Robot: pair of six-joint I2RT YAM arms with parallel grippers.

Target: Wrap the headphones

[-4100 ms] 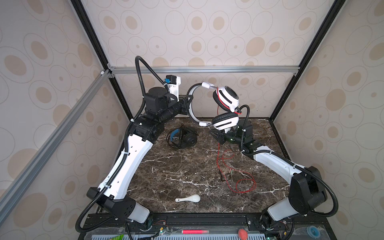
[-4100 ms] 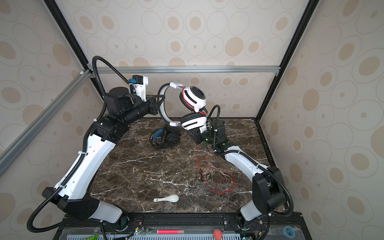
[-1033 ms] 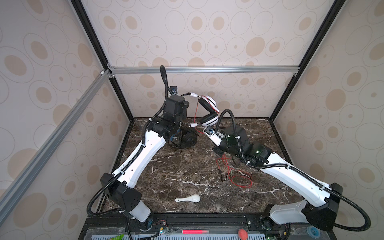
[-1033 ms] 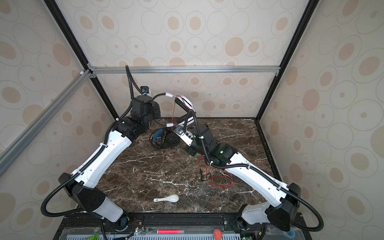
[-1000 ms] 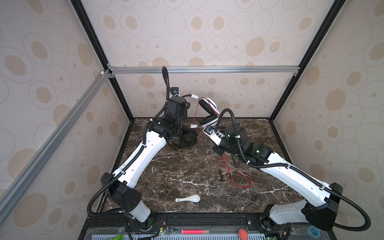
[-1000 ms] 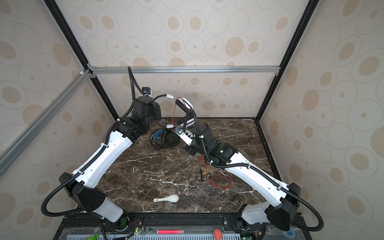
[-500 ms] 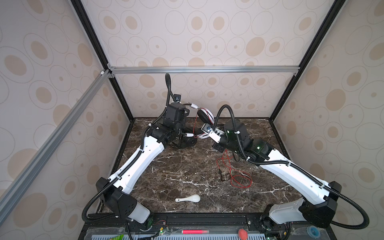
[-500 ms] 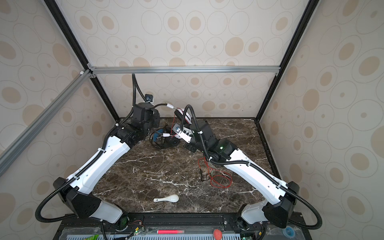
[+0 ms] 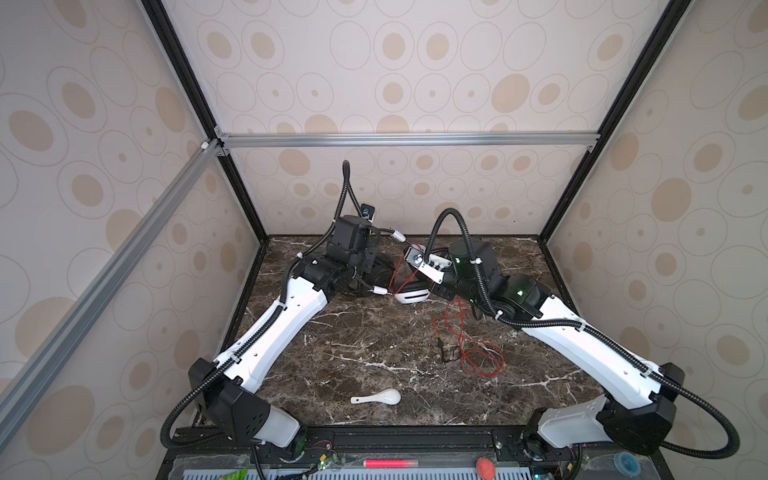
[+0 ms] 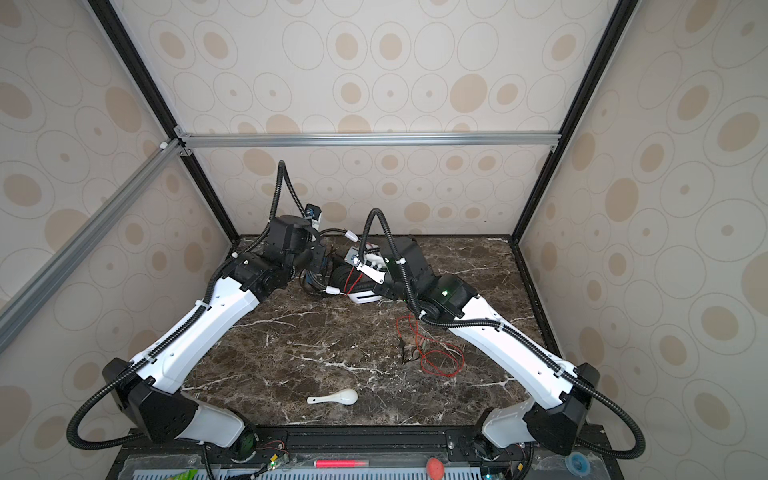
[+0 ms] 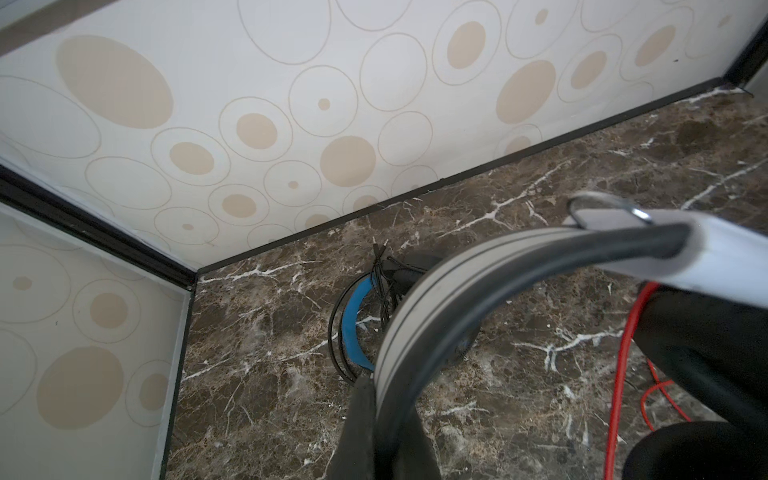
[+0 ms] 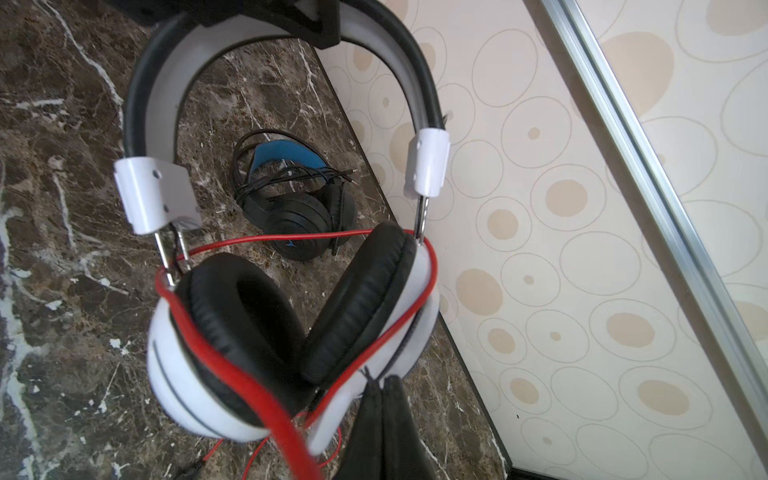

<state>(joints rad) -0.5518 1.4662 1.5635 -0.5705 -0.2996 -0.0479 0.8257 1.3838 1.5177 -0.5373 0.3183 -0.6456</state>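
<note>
Headphones number two, both at the back of the one dark marble desk [image 9: 374, 345]. The white pair [image 12: 249, 316] is held up by both arms: the left jaws are clamped tight on its headband, and the right jaws are pinched together at an ear cup's rim, perhaps catching the red cord [image 9: 469, 353]. The black pair [image 12: 297, 216] lies flat behind. One white spoon [image 9: 380, 397] lies near the front.

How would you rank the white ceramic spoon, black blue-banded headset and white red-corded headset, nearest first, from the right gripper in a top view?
1. White red-corded headset, in the right gripper.
2. Black blue-banded headset, just left.
3. White ceramic spoon, front centre.
</note>
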